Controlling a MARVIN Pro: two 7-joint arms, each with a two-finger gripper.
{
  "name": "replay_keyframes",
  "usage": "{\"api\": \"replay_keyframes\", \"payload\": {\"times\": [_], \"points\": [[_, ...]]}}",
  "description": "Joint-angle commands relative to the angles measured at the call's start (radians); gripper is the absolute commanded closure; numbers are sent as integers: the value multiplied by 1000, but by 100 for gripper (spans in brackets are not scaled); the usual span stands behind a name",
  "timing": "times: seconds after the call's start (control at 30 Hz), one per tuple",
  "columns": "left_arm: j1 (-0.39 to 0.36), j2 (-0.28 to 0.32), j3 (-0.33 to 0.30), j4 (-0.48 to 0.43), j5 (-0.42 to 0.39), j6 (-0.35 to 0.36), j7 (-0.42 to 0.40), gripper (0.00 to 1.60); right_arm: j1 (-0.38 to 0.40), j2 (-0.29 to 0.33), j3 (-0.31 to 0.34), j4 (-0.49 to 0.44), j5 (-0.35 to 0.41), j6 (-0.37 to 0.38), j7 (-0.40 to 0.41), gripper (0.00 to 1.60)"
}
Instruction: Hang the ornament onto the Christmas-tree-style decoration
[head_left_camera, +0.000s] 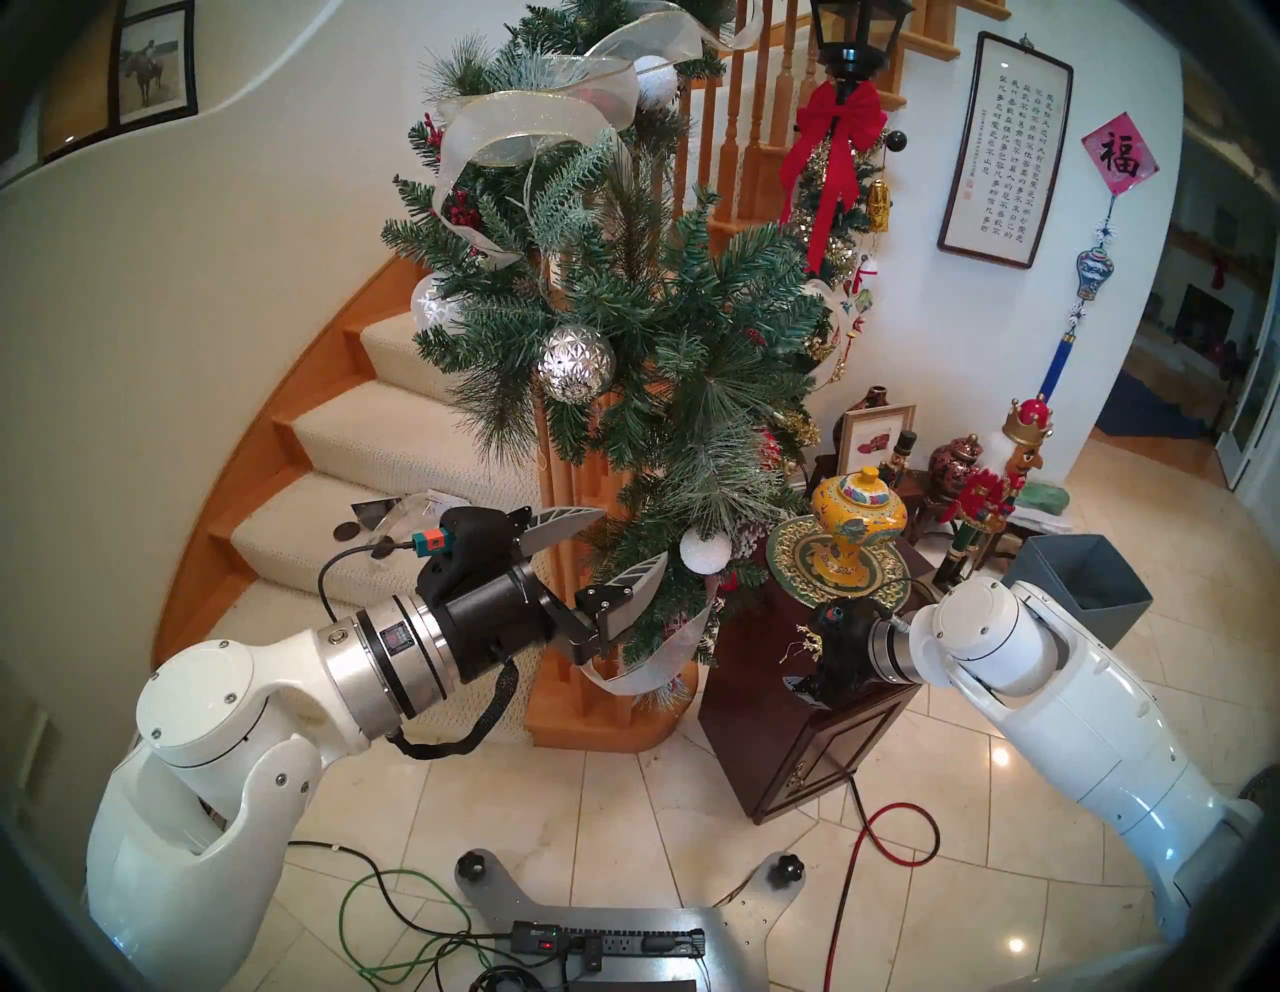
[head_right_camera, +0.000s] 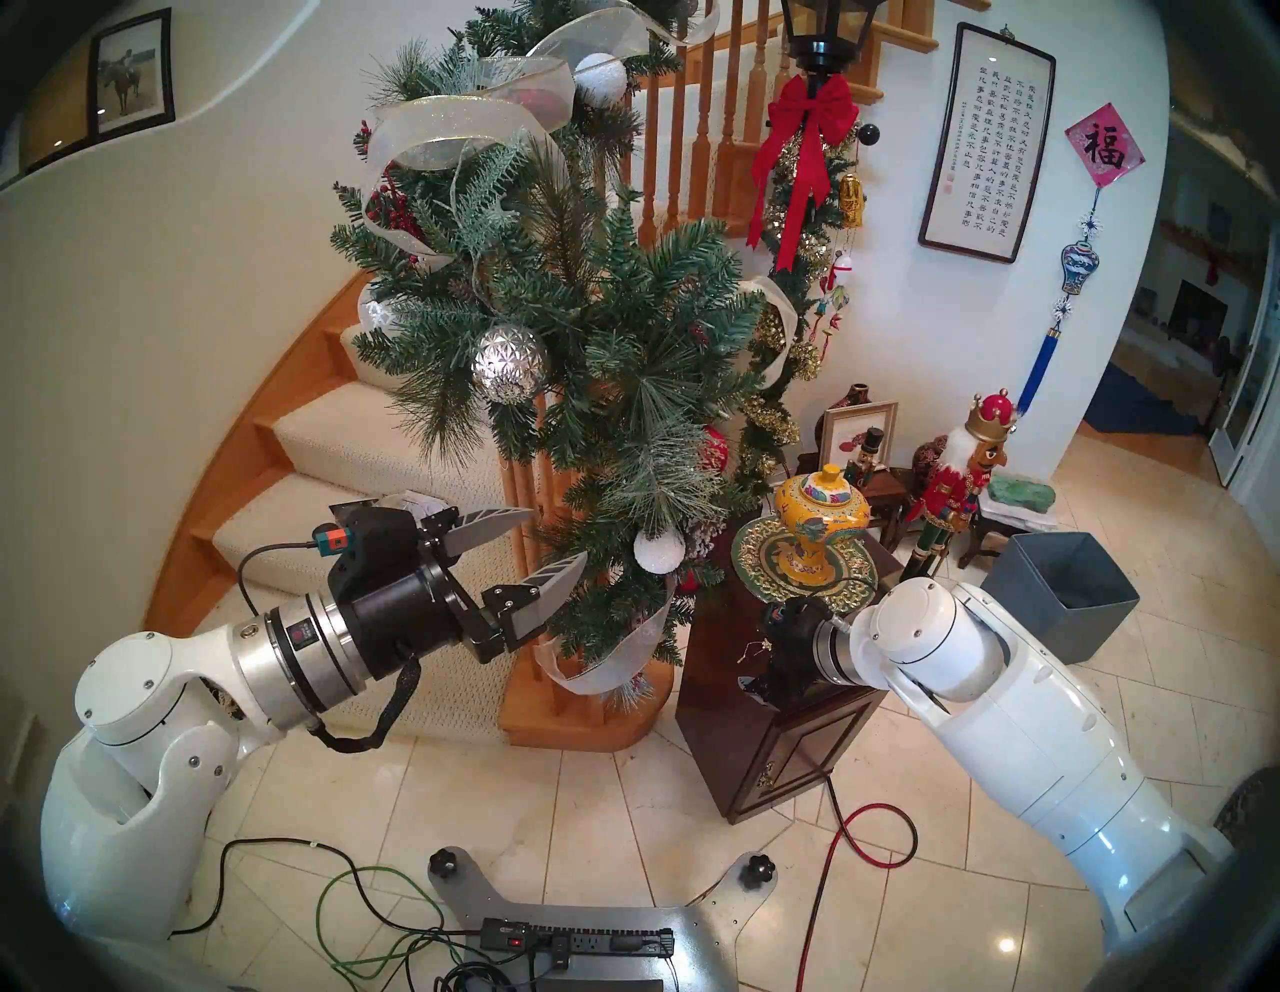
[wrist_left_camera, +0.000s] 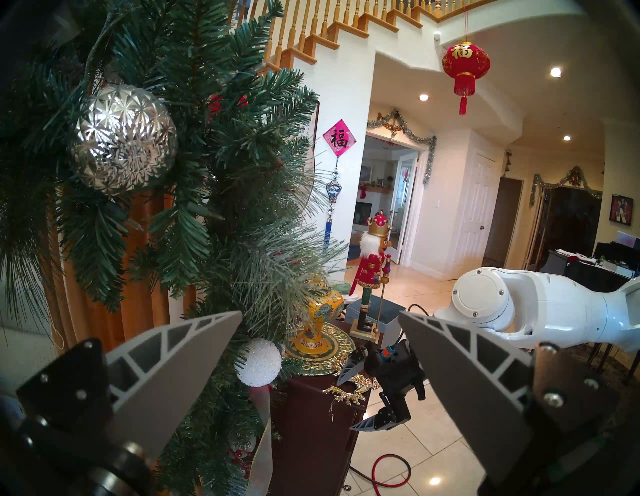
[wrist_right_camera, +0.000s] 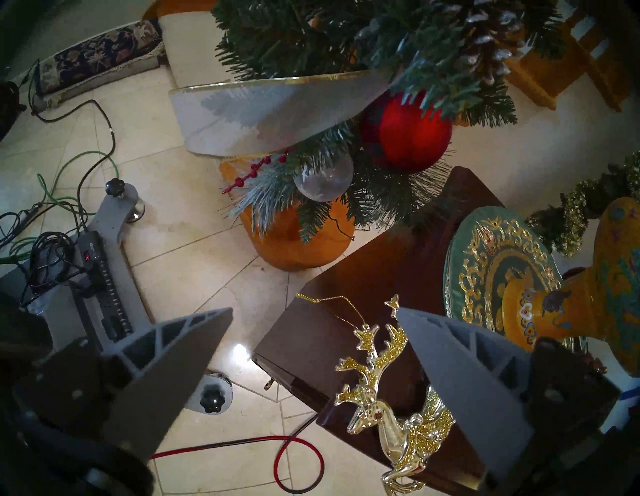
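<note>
The pine garland (head_left_camera: 623, 332), wound with sheer silver ribbon (head_left_camera: 533, 118), is draped down the stair post, and everything else is placed against it. A dark wooden cabinet (head_left_camera: 796, 734) is stood just right of the garland's lower end, with a green-gold plate (head_left_camera: 789, 554) and yellow lidded vase (head_left_camera: 855, 526) set on its top. The left gripper (head_left_camera: 602, 554) is held level at the garland's lower left side, jaws spread wide, lower finger among the needles, nothing pinched. The right gripper (wrist_right_camera: 313, 360) is angled down over the cabinet top, right of the garland's tip, jaws spread wide and empty. A silver faceted ball (head_left_camera: 576, 364) is hung mid-garland; a white snowy ball (head_left_camera: 705, 551) is hung near its bottom. The reindeer ornament (wrist_right_camera: 391, 408) is lain flat on the cabinet's near edge, right of the garland's lower end, just beside the right finger (wrist_right_camera: 460, 381); contact cannot be told. Its gold thread (wrist_right_camera: 332, 304) is trailed across the wood.
</note>
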Motion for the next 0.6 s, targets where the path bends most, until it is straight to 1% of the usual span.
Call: {"api": "replay_keyframes", "payload": {"times": [0.0, 0.37, 0.57], "points": [[-1, 0, -1, -5, 0, -2, 0, 0, 47, 13, -4, -8, -24, -17, 6, 0], [-1, 0, -1, -5, 0, -2, 0, 0, 71, 10, -28, -2, -51, -25, 27, 0], [-1, 0, -1, -5, 0, -2, 0, 0, 88, 8, -56, -2, -78, -27, 41, 0]]}}
